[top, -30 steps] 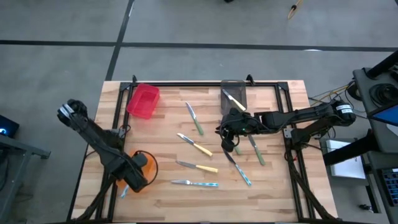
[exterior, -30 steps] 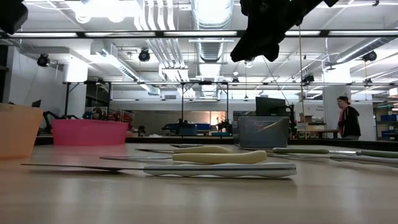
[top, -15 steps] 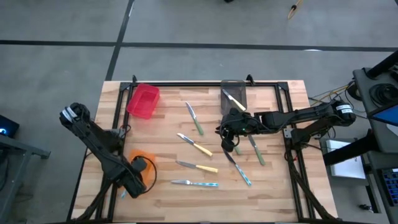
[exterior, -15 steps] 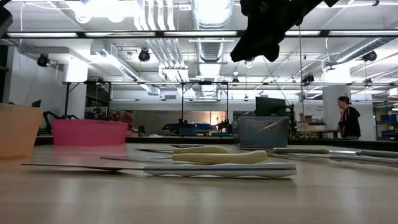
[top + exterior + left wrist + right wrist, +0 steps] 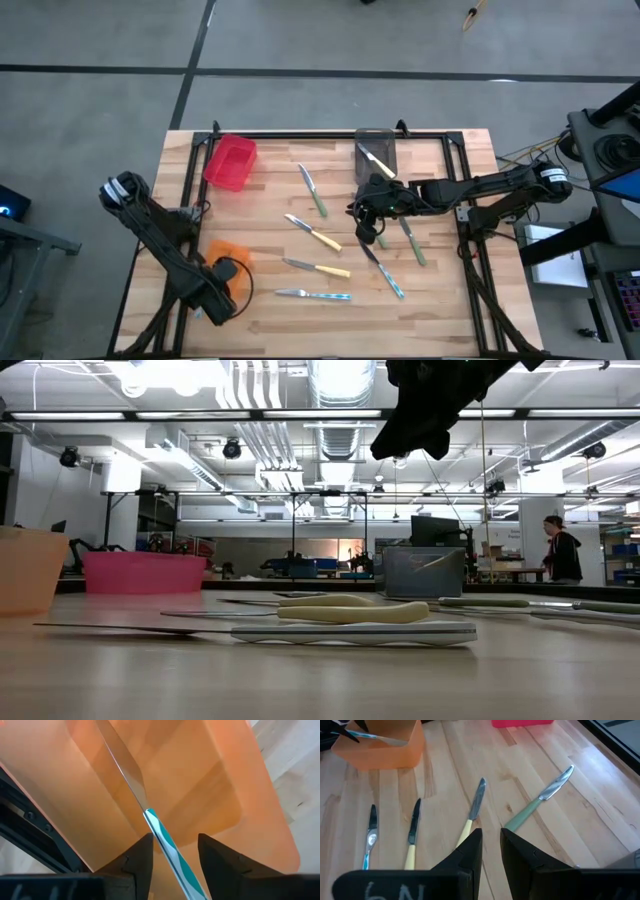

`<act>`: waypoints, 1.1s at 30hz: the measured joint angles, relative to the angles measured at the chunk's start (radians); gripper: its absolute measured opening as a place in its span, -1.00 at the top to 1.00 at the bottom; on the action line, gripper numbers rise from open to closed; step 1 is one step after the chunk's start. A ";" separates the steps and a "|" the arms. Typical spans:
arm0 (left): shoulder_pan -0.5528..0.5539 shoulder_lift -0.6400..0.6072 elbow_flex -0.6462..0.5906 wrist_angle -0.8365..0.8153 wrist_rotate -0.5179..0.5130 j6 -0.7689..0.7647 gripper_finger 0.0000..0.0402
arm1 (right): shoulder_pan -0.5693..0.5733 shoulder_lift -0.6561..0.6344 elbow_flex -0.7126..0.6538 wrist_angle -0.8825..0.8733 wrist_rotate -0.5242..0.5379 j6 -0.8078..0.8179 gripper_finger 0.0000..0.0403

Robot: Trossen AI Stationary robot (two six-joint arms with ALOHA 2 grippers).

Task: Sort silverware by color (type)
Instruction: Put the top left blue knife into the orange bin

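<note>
While your left hand (image 5: 172, 857) hung over the orange bin (image 5: 200, 780) at the table's (image 5: 430, 310) near-left corner, its fingers stood apart around a blue-handled knife (image 5: 167, 845), blade tip pointing into the bin, long axis running forward from the fingers. Your right hand (image 5: 490, 845), fingers narrowly parted and empty, waited mid-table above the scattered knives.

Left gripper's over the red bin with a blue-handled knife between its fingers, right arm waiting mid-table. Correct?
Not quite: it's the orange bin, not the red one. The left wrist view shows the left gripper over it, the blue-handled knife between its fingers; the high view shows the red bin far off. The right gripper does wait mid-table.
</note>
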 joint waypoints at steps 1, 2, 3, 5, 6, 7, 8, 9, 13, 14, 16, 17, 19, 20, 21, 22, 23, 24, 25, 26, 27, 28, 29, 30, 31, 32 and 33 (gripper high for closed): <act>-0.002 0.001 0.000 0.000 0.000 0.000 0.35 | 0.000 0.000 0.000 0.000 0.000 0.000 0.71; -0.002 0.002 0.000 0.000 0.000 0.000 0.37 | 0.000 0.000 0.000 0.000 0.000 0.000 0.71; -0.002 0.002 0.000 0.000 0.000 0.000 0.38 | 0.000 0.000 0.000 0.000 0.000 0.001 0.71; -0.002 0.002 0.000 0.000 0.000 0.001 0.42 | 0.000 0.000 0.000 0.000 0.000 0.001 0.71; -0.002 0.002 0.000 0.000 0.000 0.001 0.44 | 0.000 0.000 0.000 0.000 0.000 0.001 0.71; -0.002 0.002 0.000 0.000 0.000 0.001 0.46 | 0.000 0.000 0.000 0.000 0.000 0.002 0.71; -0.002 0.002 0.000 0.000 0.000 0.001 0.48 | 0.000 0.000 0.000 0.000 0.000 0.002 0.71; -0.002 0.002 0.000 0.000 0.000 0.000 0.50 | 0.000 0.000 0.000 0.000 0.000 0.002 0.71; -0.002 0.002 0.000 0.000 0.000 0.000 0.57 | 0.000 0.000 0.000 0.000 0.000 0.002 0.71; -0.002 0.002 0.000 0.000 0.000 0.000 0.59 | 0.000 0.000 0.000 0.000 0.000 0.002 0.71; -0.002 0.002 0.000 -0.001 0.000 -0.001 0.61 | 0.000 0.000 0.000 0.000 0.000 0.002 0.71; -0.002 0.002 0.000 -0.001 0.000 -0.001 0.61 | 0.000 0.000 0.000 0.000 0.000 0.002 0.71; -0.002 0.002 0.000 -0.001 0.000 -0.001 0.61 | 0.000 0.000 0.000 0.000 0.000 0.002 0.71; -0.002 0.002 0.000 -0.001 0.000 -0.001 0.61 | 0.000 0.000 0.000 0.000 0.000 0.002 0.71; -0.002 0.002 0.000 -0.001 0.000 -0.002 0.61 | 0.000 0.000 0.000 0.000 0.000 0.002 0.71; -0.002 0.002 0.000 -0.001 0.000 -0.002 0.62 | 0.000 0.000 0.000 0.000 0.000 0.002 0.71; -0.003 0.002 0.000 -0.002 -0.001 -0.001 0.62 | 0.000 0.000 0.000 0.000 0.000 0.002 0.71; -0.004 0.002 0.000 -0.004 -0.003 -0.001 0.62 | 0.000 0.000 0.000 0.000 0.000 0.002 0.71; -0.006 0.002 0.000 -0.005 -0.009 -0.002 0.62 | 0.000 0.000 0.000 0.000 0.000 0.002 0.71; -0.008 0.002 0.000 -0.006 -0.012 -0.002 0.62 | 0.000 0.000 0.000 0.000 0.000 0.002 0.71; -0.008 0.002 0.000 -0.007 -0.012 -0.002 0.62 | 0.000 0.000 0.000 0.000 0.000 0.002 0.71; -0.008 0.002 0.000 -0.007 -0.012 -0.002 0.62 | 0.000 0.000 0.000 0.000 0.000 0.002 0.71; -0.008 0.002 0.000 -0.008 -0.012 -0.002 0.62 | 0.000 0.000 0.000 0.000 0.000 0.002 0.71; -0.008 0.002 0.000 -0.008 -0.012 -0.002 0.62 | 0.000 0.000 0.000 0.000 0.000 0.002 0.71; -0.008 0.002 0.000 -0.008 -0.012 -0.002 0.62 | 0.000 0.000 0.000 0.000 0.000 0.002 0.71; -0.008 0.001 0.000 -0.008 -0.012 -0.002 0.62 | 0.000 0.000 0.000 0.000 0.000 0.002 0.71; -0.008 0.001 0.000 -0.008 -0.011 -0.002 0.62 | 0.000 0.000 0.000 0.000 0.000 0.002 0.71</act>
